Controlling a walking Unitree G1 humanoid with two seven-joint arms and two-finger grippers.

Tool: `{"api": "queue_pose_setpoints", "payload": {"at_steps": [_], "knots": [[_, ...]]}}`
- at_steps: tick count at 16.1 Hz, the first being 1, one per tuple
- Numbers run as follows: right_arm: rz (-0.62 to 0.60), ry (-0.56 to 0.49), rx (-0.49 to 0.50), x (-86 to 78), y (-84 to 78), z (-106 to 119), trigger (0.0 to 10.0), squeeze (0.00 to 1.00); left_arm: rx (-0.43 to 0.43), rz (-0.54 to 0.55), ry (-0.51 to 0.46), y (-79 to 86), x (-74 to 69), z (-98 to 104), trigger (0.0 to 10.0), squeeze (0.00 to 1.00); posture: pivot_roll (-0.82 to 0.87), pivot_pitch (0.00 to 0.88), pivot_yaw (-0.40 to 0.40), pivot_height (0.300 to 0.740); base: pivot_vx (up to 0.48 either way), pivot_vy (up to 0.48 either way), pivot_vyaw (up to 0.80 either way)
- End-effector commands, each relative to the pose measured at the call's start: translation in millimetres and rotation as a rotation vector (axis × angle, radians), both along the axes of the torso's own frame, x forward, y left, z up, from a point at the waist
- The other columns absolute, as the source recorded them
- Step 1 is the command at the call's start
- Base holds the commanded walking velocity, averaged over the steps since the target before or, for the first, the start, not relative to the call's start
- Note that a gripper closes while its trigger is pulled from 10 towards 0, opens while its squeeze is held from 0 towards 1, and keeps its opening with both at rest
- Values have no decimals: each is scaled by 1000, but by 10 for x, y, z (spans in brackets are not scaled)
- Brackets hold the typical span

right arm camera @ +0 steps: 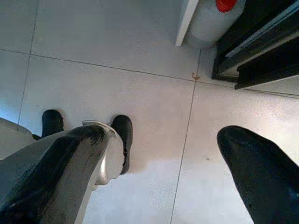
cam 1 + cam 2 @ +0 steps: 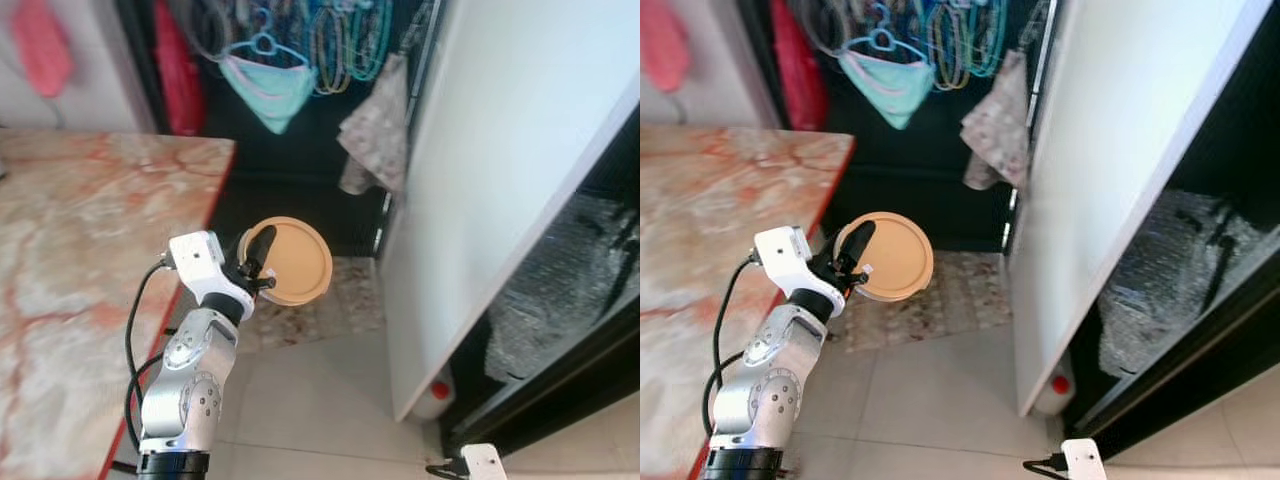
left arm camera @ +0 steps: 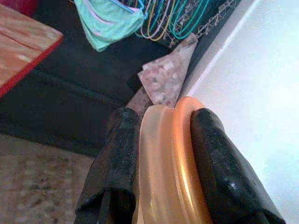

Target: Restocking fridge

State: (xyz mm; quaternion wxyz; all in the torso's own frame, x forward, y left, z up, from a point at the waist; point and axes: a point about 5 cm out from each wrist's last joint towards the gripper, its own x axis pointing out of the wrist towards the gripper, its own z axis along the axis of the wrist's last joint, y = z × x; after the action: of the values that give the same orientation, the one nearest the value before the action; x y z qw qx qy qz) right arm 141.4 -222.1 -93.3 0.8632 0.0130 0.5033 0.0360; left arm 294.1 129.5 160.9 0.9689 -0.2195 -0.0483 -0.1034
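Note:
My left gripper (image 2: 257, 262) is raised in front of me, beside the table's red edge, shut on a round orange tub (image 2: 293, 261) with a flat lid facing me. Up close in the left wrist view, the tub (image 3: 163, 158) stands on edge, pinched between the two black fingers (image 3: 117, 158). To the right stands the fridge with its white door (image 2: 500, 150) swung open and a crinkled silvery bag (image 2: 560, 300) in its dark inside. My right gripper (image 1: 163, 158) hangs low at my side, open, pointing down at the tiled floor.
A pink marble table (image 2: 80, 250) fills the left. Behind the tub is a dark doorway with hangers (image 2: 265, 45) and a hanging cloth (image 2: 375, 135); a patterned rug (image 2: 345, 300) lies below. A red-capped bottle (image 2: 437, 392) stands at the door's foot. My feet (image 1: 124, 135) rest on the tiles.

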Motion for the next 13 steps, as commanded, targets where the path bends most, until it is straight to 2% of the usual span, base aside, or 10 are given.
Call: {"api": "queue_pose_setpoints", "payload": {"at_steps": [1, 11, 13], "knots": [[0, 4, 4, -10, 5, -5, 10000, 0, 20, 3, 16, 11, 1, -33, 10000, 0, -33, 8, -3, 740, 0, 0, -800], [1, 6, 12, -16, 26, -11, 10000, 0, 69, 32, 64, 91, 4, -158, 10000, 0, -29, 10, 4, 740, 0, 0, -800], [0, 5, 12, -15, 29, -11, 10000, 0, 95, 21, 74, 82, 14, -172, 10000, 0, -28, 8, 6, 740, 0, -277, -800]]}}
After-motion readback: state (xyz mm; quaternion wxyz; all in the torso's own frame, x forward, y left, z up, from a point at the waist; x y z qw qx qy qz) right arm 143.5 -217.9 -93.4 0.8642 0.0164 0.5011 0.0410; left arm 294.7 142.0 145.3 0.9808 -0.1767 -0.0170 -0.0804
